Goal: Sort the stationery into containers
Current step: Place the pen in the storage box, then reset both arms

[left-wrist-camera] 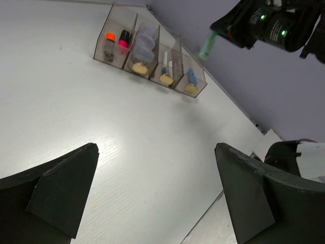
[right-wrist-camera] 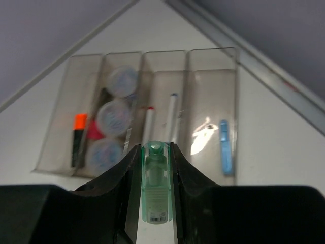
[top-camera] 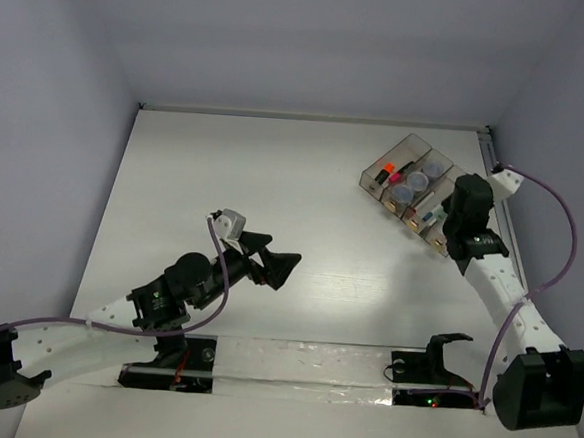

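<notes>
Pale-green translucent tube sits upright between the closed jaws of the right gripper, pinched along its sides with its cap end poking past the fingertips. It is held in the air by the near side of the tray, which lies at the far right of the table. In the tray's four bins, from the far-left one to the near-right one, lie:
- the orange highlighter and pink-black highlighter
- round grey-blue pots
- two white pens
- the light-blue marker

The left gripper is over the table's near-left middle, well apart from the tray, its jaws spread wide on nothing.
</notes>
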You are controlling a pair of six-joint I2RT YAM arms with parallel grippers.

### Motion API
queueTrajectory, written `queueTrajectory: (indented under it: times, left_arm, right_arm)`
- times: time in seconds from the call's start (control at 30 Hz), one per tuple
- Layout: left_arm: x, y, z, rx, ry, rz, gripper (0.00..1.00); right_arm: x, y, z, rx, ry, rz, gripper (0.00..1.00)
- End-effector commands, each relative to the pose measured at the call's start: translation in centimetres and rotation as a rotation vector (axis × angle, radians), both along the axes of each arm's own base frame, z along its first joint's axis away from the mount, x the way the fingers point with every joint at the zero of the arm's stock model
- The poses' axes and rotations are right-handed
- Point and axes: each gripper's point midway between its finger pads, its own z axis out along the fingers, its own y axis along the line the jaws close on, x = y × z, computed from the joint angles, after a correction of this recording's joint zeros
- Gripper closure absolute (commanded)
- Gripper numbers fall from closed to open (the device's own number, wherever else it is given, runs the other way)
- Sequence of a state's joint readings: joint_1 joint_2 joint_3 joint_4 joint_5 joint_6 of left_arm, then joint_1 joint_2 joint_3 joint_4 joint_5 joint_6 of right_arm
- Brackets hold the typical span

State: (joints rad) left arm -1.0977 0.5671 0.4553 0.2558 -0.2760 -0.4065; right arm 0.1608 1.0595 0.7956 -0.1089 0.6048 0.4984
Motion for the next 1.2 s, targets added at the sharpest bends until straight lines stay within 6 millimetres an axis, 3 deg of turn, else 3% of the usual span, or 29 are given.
queueTrajectory:
  times: [0.0,0.07,0.13,0.2,0.4,0.47,0.6,0.63,0.67,0.7,0.77,0.83,0.87,0.93,0.97,1.0,1.03,1.07,1.17]
  left_arm:
    - [-0.3,0.2,0.1,-0.019,-0.012,-0.011,0.01]
    - [-0.5,0.3,-0.4,-0.018,-0.011,-0.016,0.01]
    - [-0.6,0.5,-0.3,-0.03,-0.016,-0.017,0.01]
    - [-0.7,0.6,-0.5,-0.04,-0.016,-0.021,0.01]
    - [-0.9,0.9,-0.8,-0.043,-0.015,-0.024,0.01]
    - [-0.7,1.4,-0.7,-0.044,-0.016,-0.001,0.01]
    - [-0.7,1.8,-0.1,-0.067,-0.02,0.014,0.01]
    - [-0.7,1.8,0.1,-0.072,-0.021,0.014,0.01]
    - [-0.6,1.9,0.4,-0.078,-0.021,0.02,0.01]
    - [-0.5,1.9,0.4,-0.073,-0.016,0.023,0.01]
    - [-0.3,2.0,1.3,-0.08,-0.019,0.037,0.01]
    - [-0.1,2.1,1.6,-0.065,-0.01,0.052,0.01]
    - [0.0,2.4,3.0,-0.085,-0.015,0.066,0.01]
    - [-0.1,2.8,3.9,-0.093,-0.011,0.073,0.01]
    - [-0.1,3.0,4.6,-0.106,-0.016,0.08,0.01]
    - [-0.2,3.4,6.0,-0.131,-0.027,0.084,0.01]
    - [-0.3,4.0,7.7,-0.16,-0.043,0.095,0.01]
    - [-0.3,4.4,8.5,-0.173,-0.051,0.101,0.01]
    - [-0.1,6.0,10.4,-0.177,-0.069,0.153,0.01]
  right_arm:
    - [-0.1,-3.7,-0.1,-0.048,0.014,-0.113,1.0]
    - [0.0,-6.0,-0.7,-0.069,0.042,-0.165,1.0]
    - [0.5,-7.0,-2.3,-0.066,0.096,-0.181,1.0]
    - [0.9,-8.1,-2.5,-0.075,0.107,-0.203,0.99]
    - [2.6,-9.5,-5.2,-0.099,0.213,-0.213,0.97]
    - [3.3,-9.2,-5.2,-0.096,0.203,-0.192,0.83]
    - [3.8,-8.6,-4.4,-0.064,0.188,-0.163,0.41]
    - [4.1,-8.5,-3.3,-0.056,0.168,-0.158,0.21]
    - [3.9,-8.2,-3.2,-0.04,0.176,-0.152,0.14]
    - [3.9,-7.8,-1.9,-0.025,0.146,-0.131,0.0]
    - [3.7,-6.9,0.0,0.006,0.099,-0.092,0.0]
    - [3.3,-4.7,1.9,0.067,0.051,0.015,0.0]
    - [2.1,-3.6,4.8,0.093,-0.028,0.06,0.0]
    - [0.6,-0.3,7.6,0.141,-0.114,0.233,0.01]
    - [-1.7,0.9,10.8,0.133,-0.216,0.297,0.0]
    - [-2.9,2.7,12.1,0.145,-0.252,0.394,0.0]
    - [-5.5,3.5,14.9,0.129,-0.333,0.437,0.0]
    - [-7.1,4.1,15.5,0.135,-0.339,0.463,0.0]
    - [-12.3,7.1,20.6,0.087,-0.497,0.627,0.0]
